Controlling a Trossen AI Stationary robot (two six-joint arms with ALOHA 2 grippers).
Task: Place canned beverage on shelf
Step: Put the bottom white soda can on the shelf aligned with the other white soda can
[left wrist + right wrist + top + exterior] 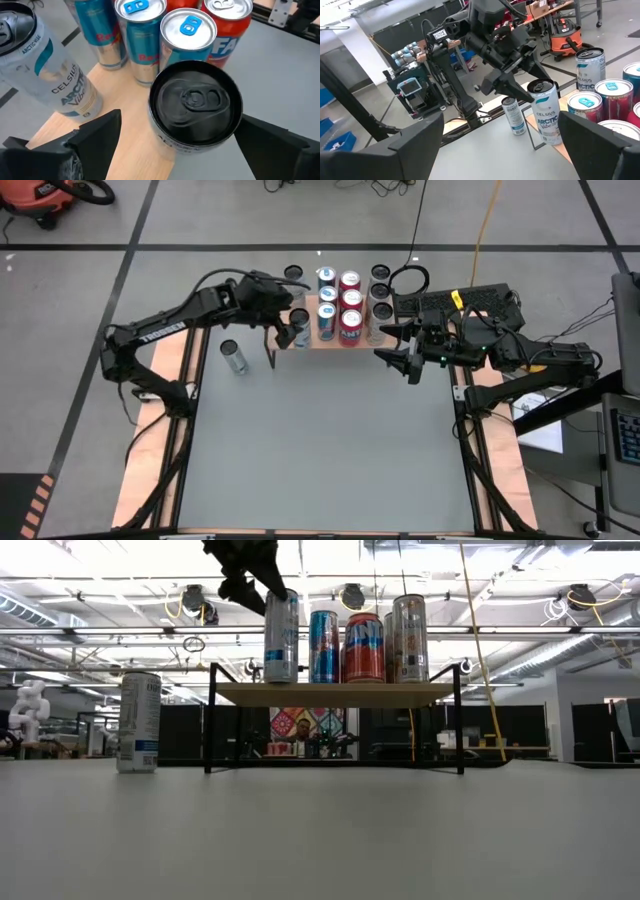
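Left hand (287, 326): above the shelf's (335, 694) left end, fingers (95, 137) spread wide either side of a black-topped can (196, 107), clear of it, gripping nothing. That can stands upright on the shelf directly below the hand. Beyond it, blue cans (140, 35) and red cans (227, 27) crowd the same shelf.

Spare can (233, 357): upright on the desk (330, 440), beside the left hand and off the shelf.

Right hand (400, 345): open and empty, high by the shelf's far end.
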